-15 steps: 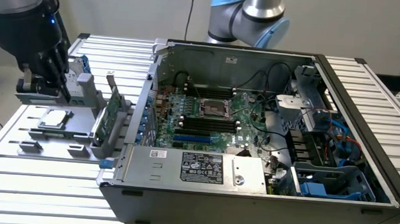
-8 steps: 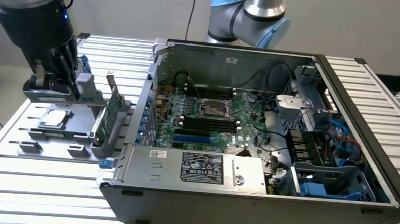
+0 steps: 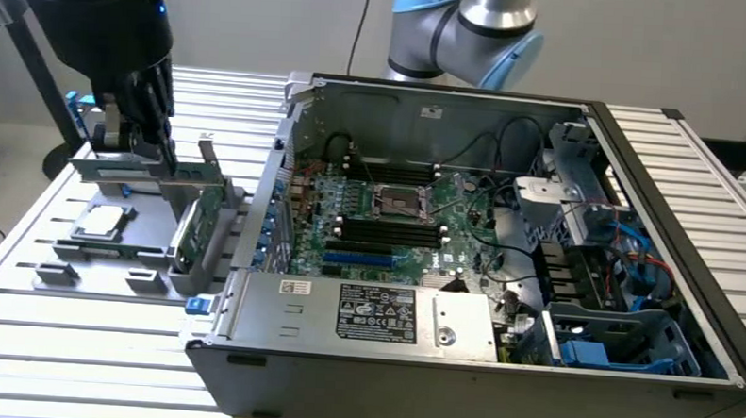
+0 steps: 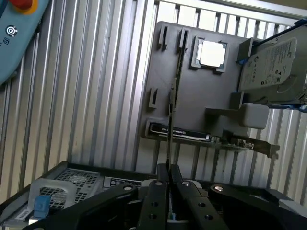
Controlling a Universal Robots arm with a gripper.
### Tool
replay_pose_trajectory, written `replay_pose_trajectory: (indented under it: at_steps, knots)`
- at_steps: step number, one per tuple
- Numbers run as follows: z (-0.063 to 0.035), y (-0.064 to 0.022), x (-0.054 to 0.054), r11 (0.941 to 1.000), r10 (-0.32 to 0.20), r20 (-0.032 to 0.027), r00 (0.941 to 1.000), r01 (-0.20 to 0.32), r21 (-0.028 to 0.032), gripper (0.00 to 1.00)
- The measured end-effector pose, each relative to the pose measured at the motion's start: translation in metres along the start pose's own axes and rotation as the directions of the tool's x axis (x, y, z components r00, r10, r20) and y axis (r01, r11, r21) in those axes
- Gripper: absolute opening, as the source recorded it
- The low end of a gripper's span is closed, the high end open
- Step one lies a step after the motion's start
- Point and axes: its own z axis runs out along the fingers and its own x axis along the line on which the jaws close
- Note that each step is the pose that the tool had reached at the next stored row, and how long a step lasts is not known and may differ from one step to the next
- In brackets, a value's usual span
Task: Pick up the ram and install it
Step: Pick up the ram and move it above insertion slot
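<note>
Gripper: the two black fingers are drawn together on a thin board seen edge-on; only that board's thickness is left between them.
Held part: the ram is clamped by its upper edge between the fingers and hangs straight down from them toward the grey tray.
Ram against the tray: its narrow edge is lined up with the tray's row of slotted holders; its lower edge is well above them, clear of them.
Gripper in the exterior view: the gripper is seen directly above the tray, over its far part.
Processor: it is laid flat in a square pocket of the tray, just beside the ram's line of holders.
Hard drive: a silver drive with blue rails is propped at one end of the tray, beyond the processor.
Expansion card: a green card with a metal bracket is stood on edge along the tray's side nearest the computer case.
Computer case: it is laid open on its side just beside the tray, on the exterior view's right of it, with the motherboard exposed.
Table: a slatted aluminium top is seen under the tray and the case.
</note>
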Motion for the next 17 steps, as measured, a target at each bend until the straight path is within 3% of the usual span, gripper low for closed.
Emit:
replay_pose_trajectory:
  at_steps: [8,17]
  knots:
    - [-0.0129,-0.035,0.004,1.0,-0.004,0.0048,1.0,0.004,-0.0033,0.13]
    - [-0.017,-0.0752,0.009,1.0,-0.004,0.0085,1.0,0.004,-0.0046,0.13]
